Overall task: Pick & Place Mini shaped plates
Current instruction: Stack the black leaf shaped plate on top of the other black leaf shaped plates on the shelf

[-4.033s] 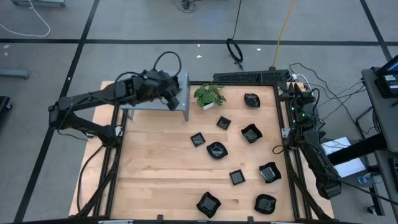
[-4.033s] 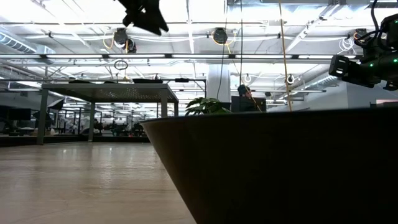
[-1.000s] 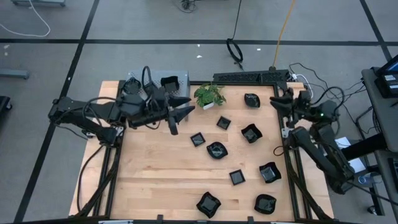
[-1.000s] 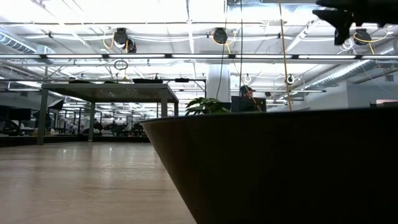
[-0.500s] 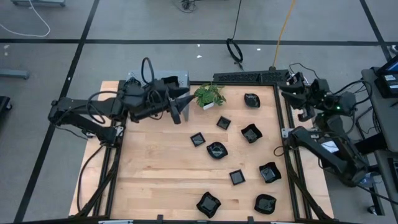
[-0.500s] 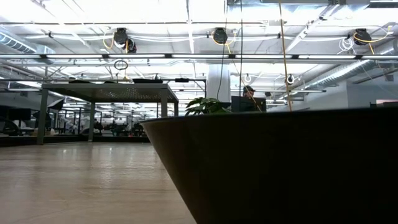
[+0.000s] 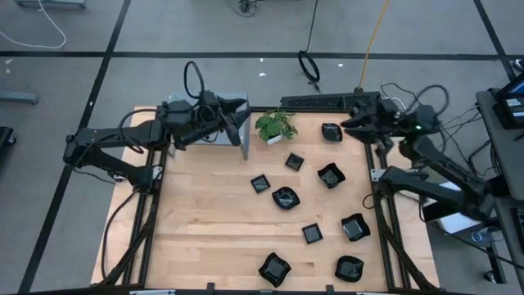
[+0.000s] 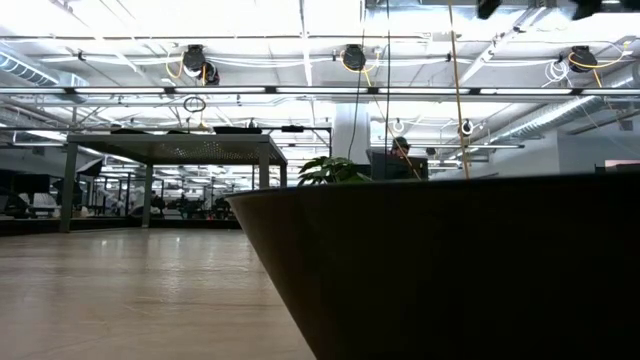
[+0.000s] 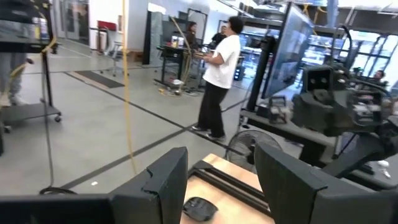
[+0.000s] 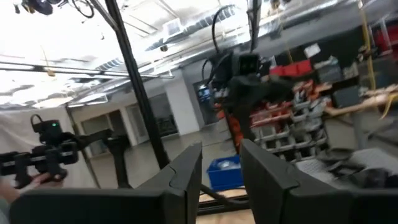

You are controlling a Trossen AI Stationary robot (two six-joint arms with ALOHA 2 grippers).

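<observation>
Hovering at the table's far left corner, the left gripper [image 7: 238, 124] has its fingers spread and empty. The right gripper [image 7: 348, 123] hangs parted and empty at the far right, beside the mini shaped plates [image 7: 286, 197] scattered over the table's right half.

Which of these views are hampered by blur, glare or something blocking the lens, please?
Low view: a dark plate right at the lens fills the lower right, and ceiling lights glare. Right wrist view: smeared with motion blur past the right tool. Left wrist view: fairly sharp. High view: evenly lit; the glossy plates show small highlights.
</observation>
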